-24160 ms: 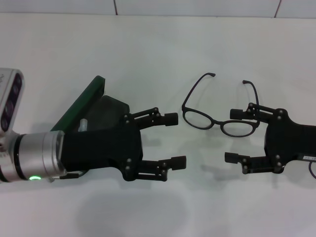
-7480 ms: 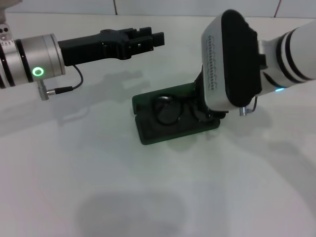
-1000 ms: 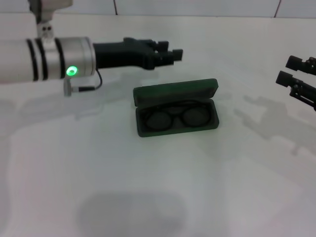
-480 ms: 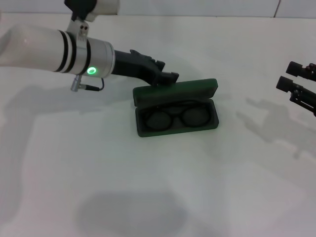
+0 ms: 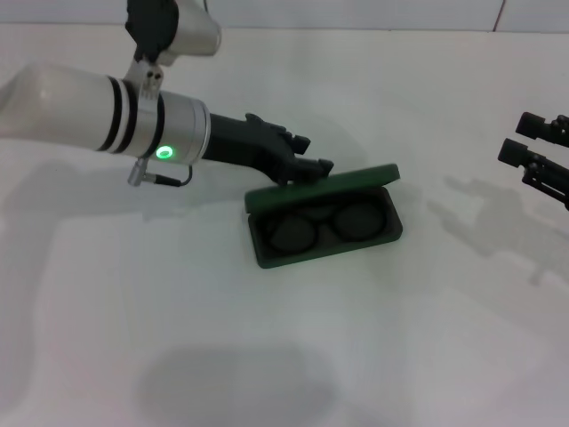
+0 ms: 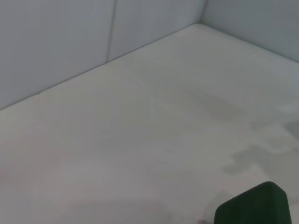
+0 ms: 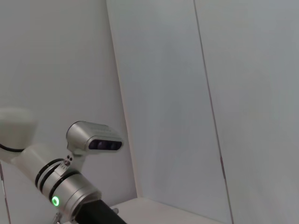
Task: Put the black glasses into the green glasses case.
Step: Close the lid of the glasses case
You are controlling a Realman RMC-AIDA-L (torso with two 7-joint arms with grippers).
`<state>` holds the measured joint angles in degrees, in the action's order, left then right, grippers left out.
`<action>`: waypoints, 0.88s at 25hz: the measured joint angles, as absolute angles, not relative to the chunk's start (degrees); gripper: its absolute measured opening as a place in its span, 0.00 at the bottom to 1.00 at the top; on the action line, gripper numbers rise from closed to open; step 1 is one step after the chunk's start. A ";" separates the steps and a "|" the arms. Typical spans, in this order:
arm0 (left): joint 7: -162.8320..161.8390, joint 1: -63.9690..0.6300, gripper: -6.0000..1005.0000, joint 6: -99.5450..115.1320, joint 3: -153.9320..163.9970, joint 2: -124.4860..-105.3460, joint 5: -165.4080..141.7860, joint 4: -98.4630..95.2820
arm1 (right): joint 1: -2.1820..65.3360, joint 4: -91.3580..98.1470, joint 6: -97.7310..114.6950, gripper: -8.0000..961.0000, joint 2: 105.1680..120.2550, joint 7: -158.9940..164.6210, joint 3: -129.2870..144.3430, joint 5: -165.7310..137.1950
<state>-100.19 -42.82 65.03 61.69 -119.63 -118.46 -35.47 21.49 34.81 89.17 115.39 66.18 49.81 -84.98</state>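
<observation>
No legible text, label, brand or number anywhere.

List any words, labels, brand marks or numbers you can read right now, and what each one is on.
None can be read.
The green glasses case: no lettering can be made out on its lid, which stands half open with the left gripper at its back edge.
The black glasses inside it: no marking visible.
The left arm: only a lit green indicator light, no text.
The right gripper, at the table's right edge: no label visible.

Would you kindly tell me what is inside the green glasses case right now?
The black glasses lie folded in the green glasses case, both lenses showing. Their temple arms cannot be made out against the dark lining. The left end effector is at the half-lowered lid.
</observation>
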 joint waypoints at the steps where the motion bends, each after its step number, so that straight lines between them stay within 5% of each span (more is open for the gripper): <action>1: -99.15 -42.31 0.62 65.07 62.01 -119.72 -118.36 -35.36 | 21.50 34.81 89.16 0.48 115.39 66.18 49.82 -84.98; 22: -83.52 -34.97 0.62 69.01 66.47 -119.20 -100.28 -36.17 | 22.19 35.06 89.68 0.48 115.48 66.18 50.87 -85.41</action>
